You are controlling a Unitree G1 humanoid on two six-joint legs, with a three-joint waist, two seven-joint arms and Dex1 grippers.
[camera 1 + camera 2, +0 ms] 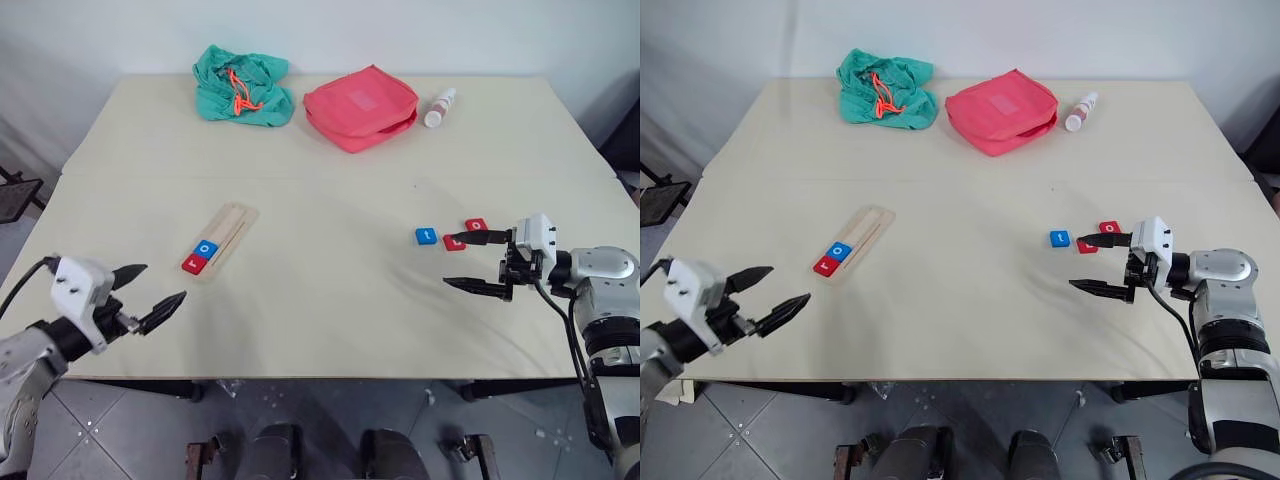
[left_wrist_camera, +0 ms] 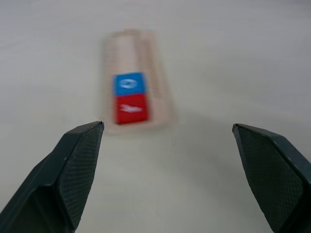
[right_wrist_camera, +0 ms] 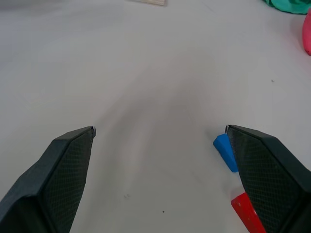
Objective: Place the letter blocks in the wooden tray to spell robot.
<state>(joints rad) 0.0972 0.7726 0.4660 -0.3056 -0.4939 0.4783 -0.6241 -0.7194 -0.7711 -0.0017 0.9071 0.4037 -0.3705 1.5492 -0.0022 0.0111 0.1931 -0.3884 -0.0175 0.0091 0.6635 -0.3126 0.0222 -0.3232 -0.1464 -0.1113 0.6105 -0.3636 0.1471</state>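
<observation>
- The wooden tray [image 1: 222, 237] lies at an angle on the left half of the cream table [image 1: 320, 320], its long axis running from near-left to far-right.
- Two letter blocks sit in the tray's near end, touching each other: a red tile [image 1: 194, 264] at the very end and a blue tile [image 1: 207, 248] with a white "o" just beyond it. The letter on the red one is a white "r". The rest of the tray's groove is bare wood.
- Three more tiles lie loose on the right half of the table, well apart from the tray: a blue "t" tile [image 1: 426, 236], a red tile [image 1: 476, 225] farther right, and another red tile [image 1: 454, 242] partly hidden behind a finger.
- The right gripper [image 1: 478, 263] hovers just beside these loose tiles, fingers spread wide and holding nothing; its upper finger crosses in front of the partly hidden red tile.
- The left gripper [image 1: 157, 291] hangs near the table's front-left edge, fingers spread wide and empty, pointing toward the tray's near end.
- At the far side of the table sit a red zip pouch [image 1: 361, 107], closed, a crumpled green drawstring bag [image 1: 243, 87] with an orange cord, and a small white bottle [image 1: 439, 108] lying on its side. I cannot tell what the pouch or the bag contains.
</observation>
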